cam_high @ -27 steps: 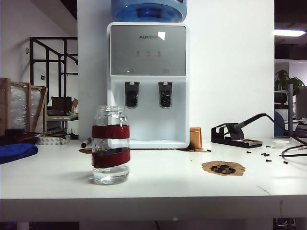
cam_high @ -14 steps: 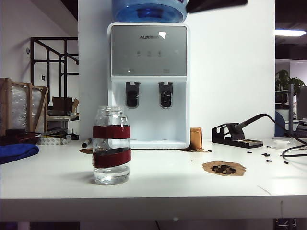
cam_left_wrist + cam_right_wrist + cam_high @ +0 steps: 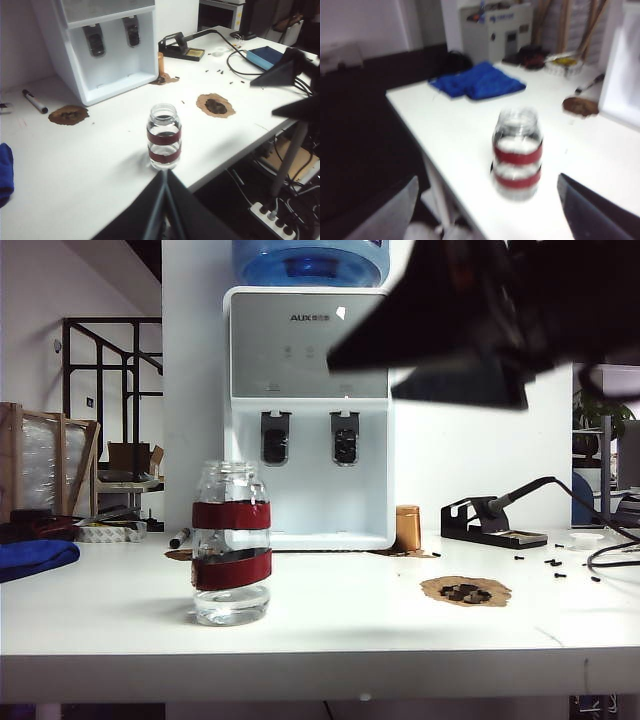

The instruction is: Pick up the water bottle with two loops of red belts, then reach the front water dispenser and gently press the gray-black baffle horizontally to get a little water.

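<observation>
I see the water bottle [image 3: 231, 544] standing upright, apart from and in front of the water dispenser [image 3: 309, 410]. My right gripper [image 3: 485, 210] hangs near it with jaws spread wide, bottle centred ahead between them. My left gripper [image 3: 164, 200], fingers pressed together, sits back past the bottle's near side, so the right is my pick.

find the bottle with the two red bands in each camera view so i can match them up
Exterior view: the water bottle stands left of centre on the table, in front of the water dispenser.
Left wrist view: the bottle stands mid-picture, near the table's edge.
Right wrist view: the bottle is blurred, centred between the right gripper's open fingers.
Shared landmark: the dispenser's white body.
</observation>
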